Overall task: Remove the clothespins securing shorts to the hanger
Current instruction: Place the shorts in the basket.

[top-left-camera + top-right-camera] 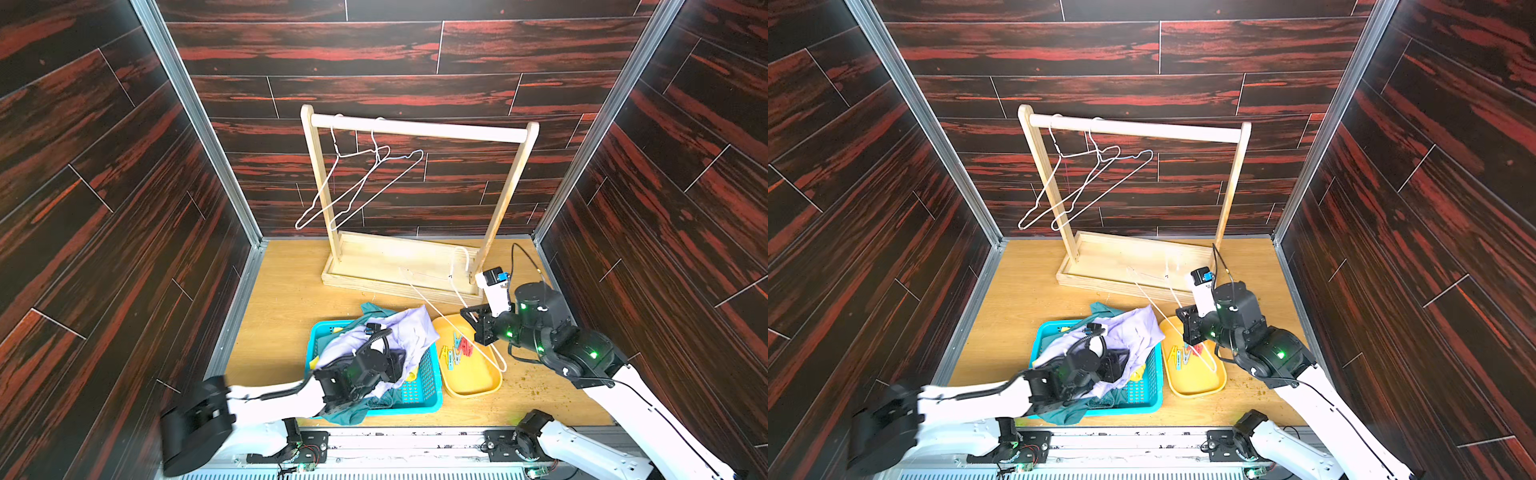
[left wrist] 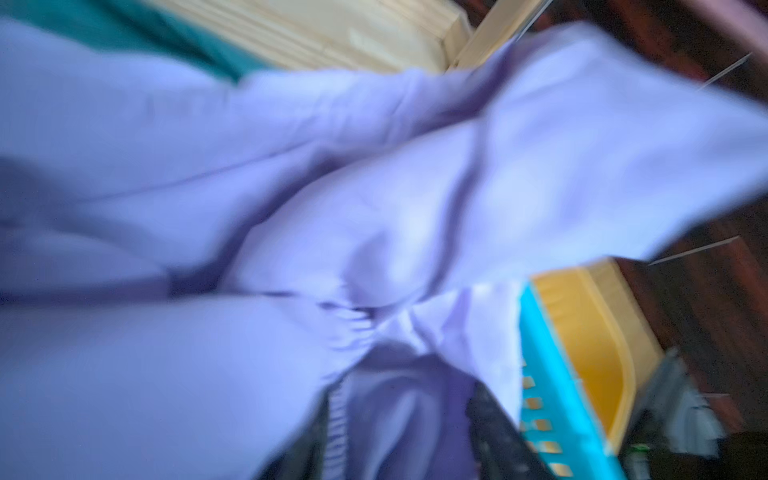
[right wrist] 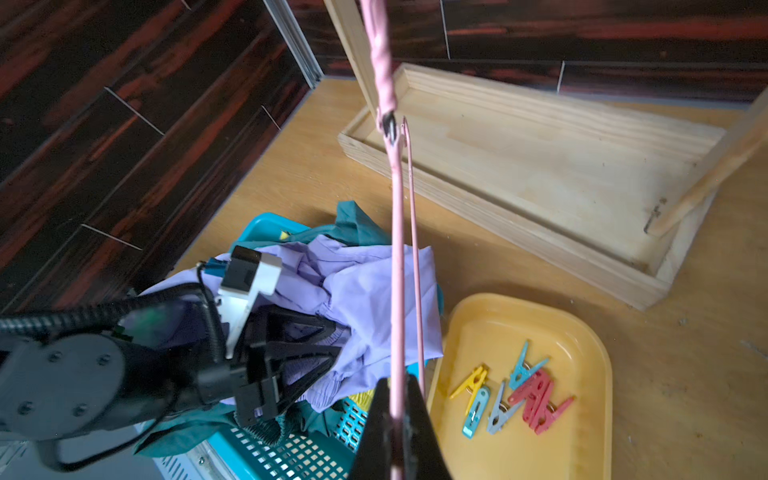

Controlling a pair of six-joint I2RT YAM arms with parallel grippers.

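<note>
Operator: Progress is wanted first. How much is judged done?

Observer: Little, it is judged. Six small plastic clothespins (image 3: 511, 390), yellow, blue and red, are seen lying loose in the shallow yellow plastic tray (image 3: 519, 328). None is seen clipped to cloth or wire. The pale lavender fabric shorts (image 3: 365, 291) are heaped uppermost in the perforated turquoise plastic basket (image 3: 291, 453). The dark teal shorts (image 1: 349, 411) are draped over its near rim, and a scrap of the bright yellow shorts (image 3: 361, 397) is shown beneath.

Operator: What is left?

Observer: Nearly all, by this reckoning. Two bare white wire hangers (image 1: 376, 160) are hung on the pale wooden rack (image 1: 415, 131). Only the thin pink wire hanger (image 3: 397, 249) is off it, so rehanging may be wanted.

Operator: And the fingers?

Observer: The right gripper (image 3: 397, 388) is clamped tight on one straight wire of the thin pink wire hanger, beside tray and basket. The left gripper (image 3: 332, 340) is held over the basket with its jaws spread wide. Lavender cloth is seen between and under them, and nothing appears pinched. Whether the cloth is touched cannot be told, the wrist view being blurred.
</note>
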